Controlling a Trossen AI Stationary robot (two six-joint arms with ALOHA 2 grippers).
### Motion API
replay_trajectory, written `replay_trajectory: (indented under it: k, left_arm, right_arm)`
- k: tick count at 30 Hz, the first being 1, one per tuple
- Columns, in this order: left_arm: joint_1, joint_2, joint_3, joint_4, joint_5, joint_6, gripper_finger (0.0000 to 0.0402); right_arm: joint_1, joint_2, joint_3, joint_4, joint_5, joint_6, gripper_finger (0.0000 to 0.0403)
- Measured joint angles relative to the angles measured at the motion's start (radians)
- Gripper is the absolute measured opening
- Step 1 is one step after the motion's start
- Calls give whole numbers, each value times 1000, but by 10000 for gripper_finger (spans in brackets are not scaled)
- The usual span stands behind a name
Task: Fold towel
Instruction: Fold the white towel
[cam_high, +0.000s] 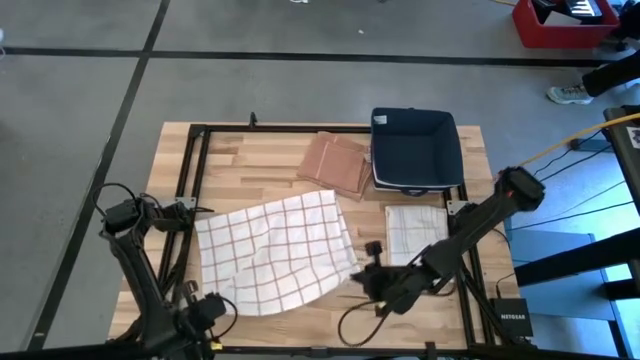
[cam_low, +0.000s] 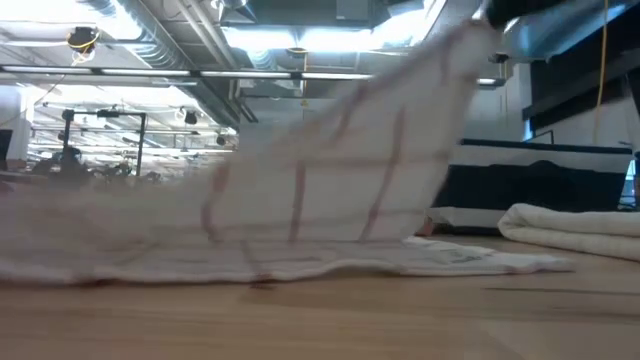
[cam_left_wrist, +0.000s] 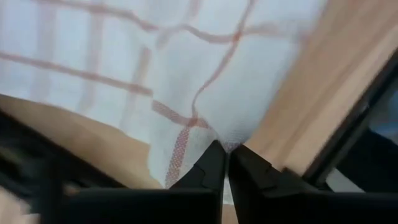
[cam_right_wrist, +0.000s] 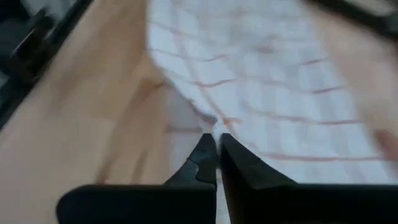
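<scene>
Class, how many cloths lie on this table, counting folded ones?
At least 4: the checked towel spread mid-table, at least two stacked brown cloths beside the dark bin, a folded white cloth below it. Others may be hidden.

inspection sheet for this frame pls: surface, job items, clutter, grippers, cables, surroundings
Surface: wooden table, black frame on it.
Job's things: checked towel spread out, two near corners pinched.
Clutter: brown cloths, navy bin, folded white towel.
Grippers: left gripper shut on the towel's corner; right gripper shut on the other near corner.
Cables: black cable looped by the right gripper; yellow cable off the table.
Surroundings: grey floor, red crate, a person's shoe.
</scene>
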Motion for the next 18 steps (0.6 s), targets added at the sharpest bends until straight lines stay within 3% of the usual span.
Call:
replay_trajectory:
  k: [8, 14, 18]
  left_arm:
    - [1, -3, 148, -283, -99, -58, 10]
    - [1, -9, 143, -198, -139, -18, 10]
    - [4, -5, 142, -80, -168, 52, 8]
  right_arm:
    - [-54, -196, 13, -114, 161, 2, 4]
    - [-68, -250, 12, -159, 185, 0, 4]
    - [-44, -250, 12, -226, 135, 42, 3]
